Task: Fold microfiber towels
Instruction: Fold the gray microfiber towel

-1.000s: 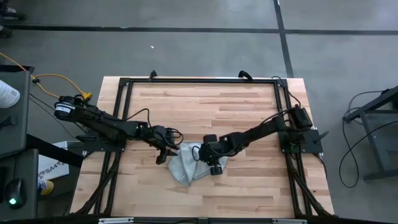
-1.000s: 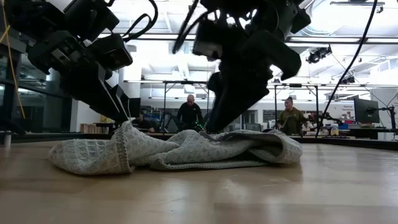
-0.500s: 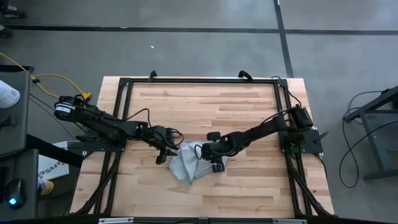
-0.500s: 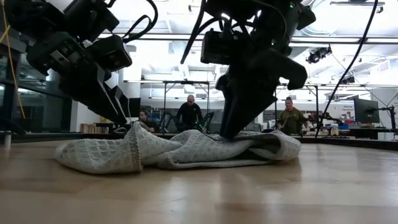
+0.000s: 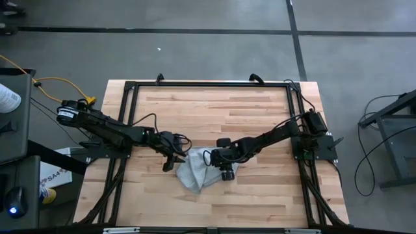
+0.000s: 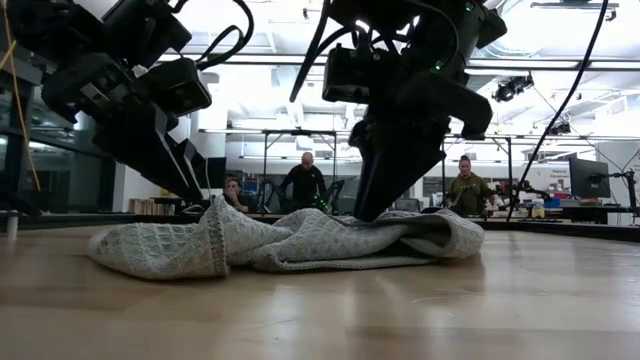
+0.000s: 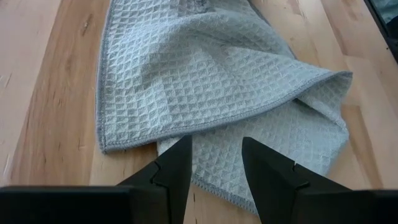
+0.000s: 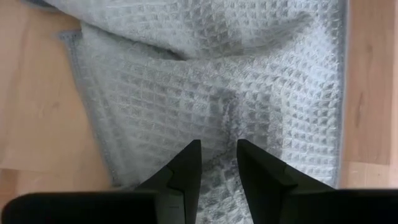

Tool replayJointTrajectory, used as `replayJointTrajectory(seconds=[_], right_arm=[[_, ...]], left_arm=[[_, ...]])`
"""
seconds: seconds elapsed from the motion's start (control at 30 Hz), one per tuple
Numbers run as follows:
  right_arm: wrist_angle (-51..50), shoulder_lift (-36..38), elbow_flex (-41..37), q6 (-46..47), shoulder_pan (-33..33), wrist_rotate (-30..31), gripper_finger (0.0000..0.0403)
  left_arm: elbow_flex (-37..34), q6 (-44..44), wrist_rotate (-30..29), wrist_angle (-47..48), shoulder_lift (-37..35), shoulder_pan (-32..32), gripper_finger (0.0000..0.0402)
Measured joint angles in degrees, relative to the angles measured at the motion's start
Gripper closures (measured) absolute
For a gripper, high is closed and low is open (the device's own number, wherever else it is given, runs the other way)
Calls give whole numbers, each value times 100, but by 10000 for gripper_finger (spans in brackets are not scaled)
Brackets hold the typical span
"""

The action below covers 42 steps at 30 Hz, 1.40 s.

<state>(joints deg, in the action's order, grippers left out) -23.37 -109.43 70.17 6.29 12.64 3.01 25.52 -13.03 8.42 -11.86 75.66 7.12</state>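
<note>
The towel lies bunched on the table, a little nearer the front edge than the middle. My left gripper sits at the towel's left edge, fingers apart over its hem. My right gripper is on the towel's right side, fingers parted and down on the cloth. The towel lies between my two grippers. Beyond the table, behind the towel, stand people.
</note>
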Motion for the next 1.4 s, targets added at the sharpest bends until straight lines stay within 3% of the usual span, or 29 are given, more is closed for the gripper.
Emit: replayJointTrajectory(seconds=[0.53,0.8,1.07,1.4], right_arm=[[4,0,0,19,0,-29,306],[28,0,0,24,0,-39,306],[78,0,0,81,0,-42,306],[84,0,0,126,39,-180,306]], left_arm=[[0,1221,-1238,292,-2,-21,259],[137,1484,-727,197,461,-579,259],[850,1593,-191,395,1151,-641,259],[1257,1582,-742,936,1548,-634,259]])
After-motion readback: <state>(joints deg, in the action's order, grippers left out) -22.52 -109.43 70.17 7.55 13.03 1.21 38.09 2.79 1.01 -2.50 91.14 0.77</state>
